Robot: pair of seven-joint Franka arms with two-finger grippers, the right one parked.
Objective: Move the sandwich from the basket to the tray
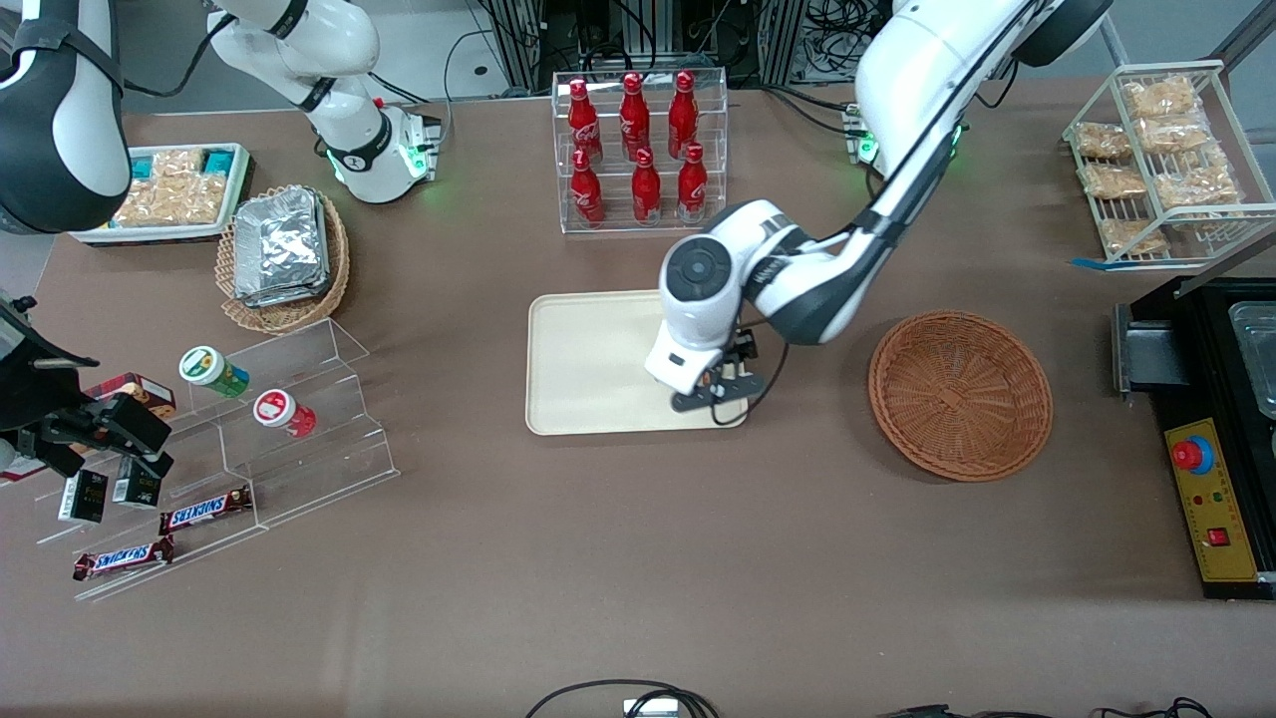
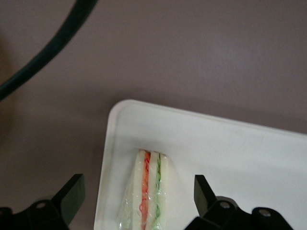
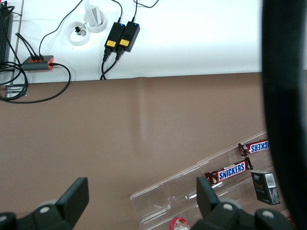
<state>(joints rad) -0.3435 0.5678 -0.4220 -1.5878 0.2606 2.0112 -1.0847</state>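
Note:
The sandwich [image 2: 148, 191], a clear-wrapped white wedge with an orange-red and a green filling layer, lies on the cream tray [image 2: 230, 153] close to one rounded corner. My left gripper [image 2: 138, 184] hangs well above it, open, its black fingers [image 2: 72, 194] spread well clear of the wrap on either side. In the front view the gripper [image 1: 713, 391] hovers over the corner of the tray [image 1: 588, 359] that is nearest the camera and the basket, and the arm hides the sandwich. The reddish-brown wicker basket [image 1: 960, 394] stands beside the tray, toward the working arm's end, with nothing in it.
A clear rack of red cola bottles [image 1: 638, 150] stands farther from the camera than the tray. A tan basket of foil packs [image 1: 284, 254] and acrylic steps with Snickers bars [image 1: 204, 511] lie toward the parked arm's end. A black control box [image 1: 1211, 499] and a wire snack rack [image 1: 1166, 160] stand at the working arm's end.

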